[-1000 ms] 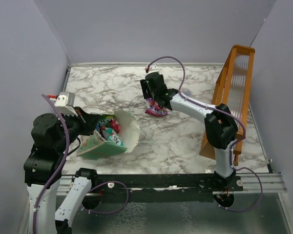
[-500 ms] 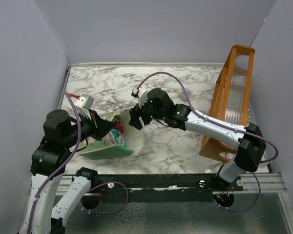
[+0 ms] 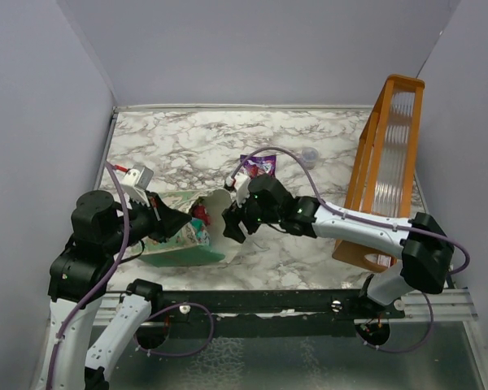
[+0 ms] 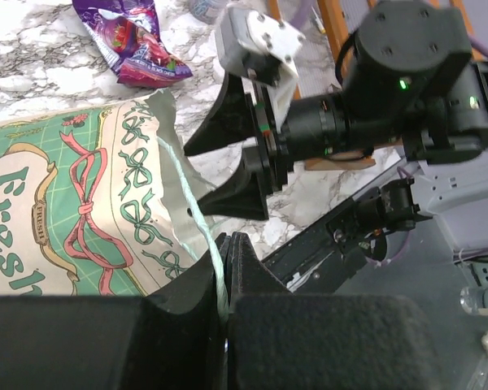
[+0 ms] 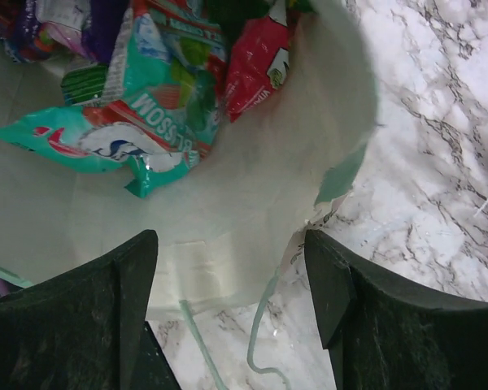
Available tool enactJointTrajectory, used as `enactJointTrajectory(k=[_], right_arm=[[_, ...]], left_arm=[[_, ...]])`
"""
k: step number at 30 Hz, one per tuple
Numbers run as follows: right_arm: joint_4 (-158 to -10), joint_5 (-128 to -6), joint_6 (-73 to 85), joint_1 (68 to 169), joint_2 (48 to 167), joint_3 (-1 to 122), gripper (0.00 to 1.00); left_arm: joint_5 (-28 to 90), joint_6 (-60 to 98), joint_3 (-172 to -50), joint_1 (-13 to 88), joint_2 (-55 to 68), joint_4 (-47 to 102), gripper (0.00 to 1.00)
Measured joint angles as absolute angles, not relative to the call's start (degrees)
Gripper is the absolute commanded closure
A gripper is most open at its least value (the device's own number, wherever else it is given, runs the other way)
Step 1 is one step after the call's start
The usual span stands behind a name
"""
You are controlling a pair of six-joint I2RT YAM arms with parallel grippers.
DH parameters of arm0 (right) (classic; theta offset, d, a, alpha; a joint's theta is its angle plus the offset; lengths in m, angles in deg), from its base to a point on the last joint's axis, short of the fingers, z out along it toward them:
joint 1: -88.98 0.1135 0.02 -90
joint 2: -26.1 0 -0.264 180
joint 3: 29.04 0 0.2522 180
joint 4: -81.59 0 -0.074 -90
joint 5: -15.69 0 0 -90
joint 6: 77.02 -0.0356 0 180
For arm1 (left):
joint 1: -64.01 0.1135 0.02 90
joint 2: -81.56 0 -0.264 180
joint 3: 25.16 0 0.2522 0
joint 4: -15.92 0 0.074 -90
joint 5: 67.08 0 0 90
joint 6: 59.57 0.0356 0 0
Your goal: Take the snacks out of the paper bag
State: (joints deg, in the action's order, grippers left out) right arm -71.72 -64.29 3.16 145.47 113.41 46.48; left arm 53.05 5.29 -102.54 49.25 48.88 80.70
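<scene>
"Fres…" on paper bag (image 4: 81,211) front; upside-down "OSSOM" on teal packet (image 5: 138,122)

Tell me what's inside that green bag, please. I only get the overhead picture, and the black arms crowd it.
Observer: The right wrist view looks into the paper bag. A teal packet and a red packet lie on its white inside.
Operator: Is the left tool gripping something?
Observer: Yes. Its own camera shows the left tool shut on the bag's thin string handle.
Operator: And the right one?
Observer: The right tool is open. The bag's white wall sits between its spread fingers, and it holds nothing.
</scene>
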Motion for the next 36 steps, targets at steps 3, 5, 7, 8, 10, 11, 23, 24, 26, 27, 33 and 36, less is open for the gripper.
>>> enactJointTrajectory(k=[3,5,7,8,10,11,23,24,26,27,33,36], right_arm=[[-72.45,-68.23,1.74,148.81,112.42,45.98,0.23],[-72.45,-71.77,0.67,150.28,111.09,45.56,0.19],[-72.40,-74.78,0.30,150.52,109.84,45.23,0.18],[-72.36,-75.92,0.30,150.45,109.34,45.15,0.18],[-72.29,-78.24,0.86,150.32,108.14,45.08,0.18],[-72.31,-78.96,1.19,150.23,107.75,45.08,0.18],[-78.76,-79.68,5.19,157.36,109.49,45.80,0.56],[-79.42,-79.48,5.17,158.45,110.96,46.44,0.57],[-80.23,-79.05,5.13,160.40,114.43,48.29,0.57],[-80.40,-78.85,5.04,161.27,116.20,49.45,0.57],[-83.18,-75.96,3.68,165.67,122.83,55.14,0.56],[-86.28,-73.21,1.83,166.28,123.46,55.81,0.55]], left_arm=[[51.80,3.84,-102.54,49.25,48.90,80.26,1.00],[50.38,3.10,-102.54,49.25,49.01,80.13,1.00],[48.28,2.57,-102.54,49.25,49.27,80.13,1.00],[47.13,2.42,-102.54,49.25,49.40,80.13,1.00],[45.51,2.23,-102.56,49.25,49.49,80.20,1.00],[44.77,2.23,-102.60,49.25,49.42,80.29,1.00],[40.15,1.48,-103.11,49.25,48.92,80.59,1.00],[40.11,1.42,-103.11,49.25,48.92,80.59,1.00],[40.13,1.39,-103.11,49.25,48.88,80.50,1.00],[40.13,1.37,-103.11,49.25,48.81,80.42,1.00],[40.57,0.35,-103.08,49.25,48.59,78.41,1.00],[40.90,-0.31,-102.82,49.25,48.59,76.90,1.00]])
